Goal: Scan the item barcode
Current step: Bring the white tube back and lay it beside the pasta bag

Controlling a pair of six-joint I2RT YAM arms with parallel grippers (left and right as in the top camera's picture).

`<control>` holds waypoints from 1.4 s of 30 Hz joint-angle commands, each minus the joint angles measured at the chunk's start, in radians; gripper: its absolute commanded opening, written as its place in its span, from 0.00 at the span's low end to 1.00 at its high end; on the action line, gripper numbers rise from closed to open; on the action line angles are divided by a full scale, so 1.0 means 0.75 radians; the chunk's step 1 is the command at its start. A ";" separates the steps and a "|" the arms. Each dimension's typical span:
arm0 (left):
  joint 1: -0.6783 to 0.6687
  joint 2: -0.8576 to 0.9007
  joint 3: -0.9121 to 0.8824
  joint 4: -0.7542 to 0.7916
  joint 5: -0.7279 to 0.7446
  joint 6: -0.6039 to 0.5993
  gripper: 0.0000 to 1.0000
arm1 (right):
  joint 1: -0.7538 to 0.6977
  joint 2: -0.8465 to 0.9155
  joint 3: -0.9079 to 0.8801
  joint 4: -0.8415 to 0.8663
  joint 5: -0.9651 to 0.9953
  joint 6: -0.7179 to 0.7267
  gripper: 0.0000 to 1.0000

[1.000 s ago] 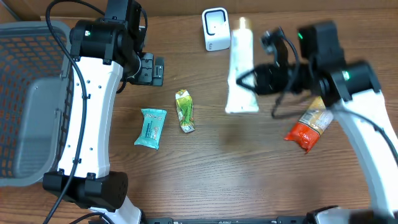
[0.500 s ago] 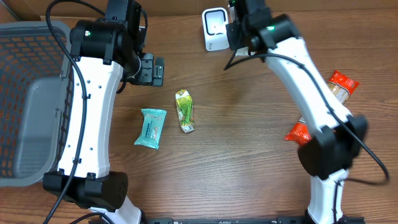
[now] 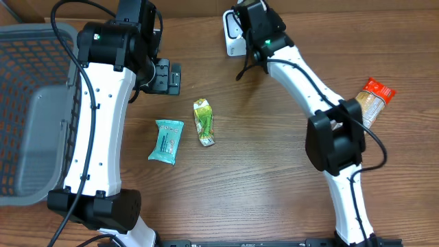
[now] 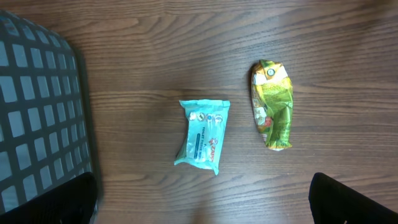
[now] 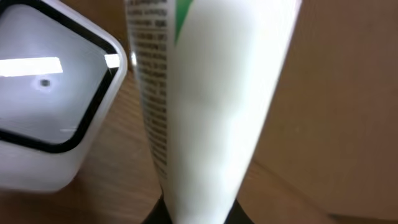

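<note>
My right gripper (image 5: 199,214) is shut on the bottom end of a white tube (image 5: 211,106) with black small print and a green patch. The tube is upright right beside the white barcode scanner (image 5: 50,93), whose dark-framed window faces it. From overhead, the right gripper (image 3: 251,15) sits over the scanner (image 3: 233,42) at the table's back edge and hides the tube. My left gripper (image 4: 202,205) hangs open and empty above the table, near a teal packet (image 4: 202,140). In the overhead view the left gripper (image 3: 167,75) is at the left.
A green pouch (image 3: 204,122) and the teal packet (image 3: 167,140) lie left of centre. A red and orange snack packet (image 3: 374,99) lies at the right. A grey wire basket (image 3: 27,103) stands at the left edge.
The right arm has swung from the right half of the table to the scanner at the back, carrying the white tube. The left arm has not moved.
</note>
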State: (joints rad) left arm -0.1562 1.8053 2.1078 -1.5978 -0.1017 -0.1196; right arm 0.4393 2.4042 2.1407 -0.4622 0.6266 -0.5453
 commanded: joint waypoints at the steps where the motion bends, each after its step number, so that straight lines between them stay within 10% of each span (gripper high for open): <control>1: 0.007 0.010 -0.001 0.003 0.002 0.020 1.00 | 0.015 0.060 0.040 0.103 0.152 -0.199 0.04; 30: 0.007 0.010 -0.001 0.003 0.002 0.020 1.00 | 0.103 0.151 0.037 0.215 0.316 -0.272 0.04; 37: 0.007 0.010 -0.001 0.003 0.002 0.020 1.00 | 0.123 -0.109 0.037 -0.055 0.238 0.269 0.04; 42: 0.007 0.010 -0.001 0.003 0.002 0.020 1.00 | 0.034 -0.445 0.037 -0.557 -0.386 0.935 0.04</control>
State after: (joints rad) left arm -0.1562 1.8053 2.1078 -1.5978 -0.1017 -0.1196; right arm 0.5274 2.3680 2.1326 -0.7776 0.6292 -0.3058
